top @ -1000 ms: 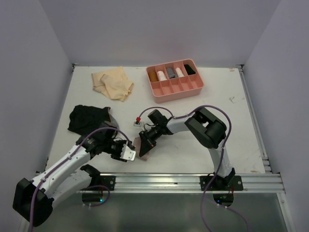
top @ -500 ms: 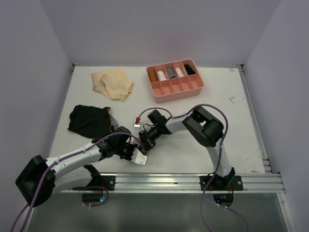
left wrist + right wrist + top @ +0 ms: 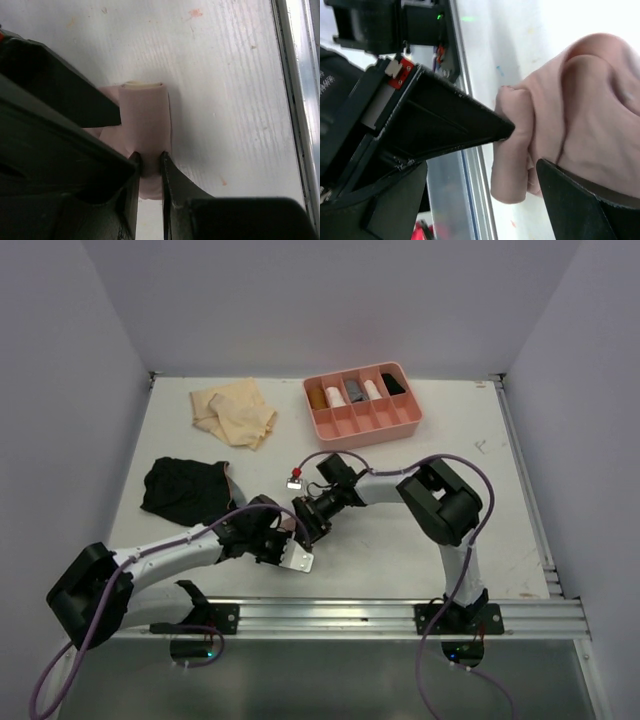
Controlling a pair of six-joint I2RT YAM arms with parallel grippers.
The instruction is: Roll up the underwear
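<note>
From above, three soft cloth garments lie on the white table (image 3: 420,540): a crumpled tan underwear (image 3: 235,412) at the far left, a rumpled black underwear (image 3: 185,488) nearer on the left, and a pink underwear (image 3: 288,524) near the front edge, mostly hidden where the two arms meet. The left arm stretches low from its base, its left claw (image 3: 287,538) at that cloth. The right arm folds back over itself, so its right claw (image 3: 303,523) points down-left at the same spot. One rigid pink tray (image 3: 345,427), divided into slots, sits at the back with five small bundles at the far ends. In the left wrist view the pink underwear (image 3: 147,115) is a smooth, tight roll on the scuffed table, with a cream layer showing at its far end. The left claw (image 3: 150,162) pinches the near end between two nearly shut black fingers (only a sliver of cloth separates them). In the right wrist view the pink underwear (image 3: 580,100) bulges in soft folds, and the right claw (image 3: 526,148) stands spread wide, one fingertip touching a fold.
</note>
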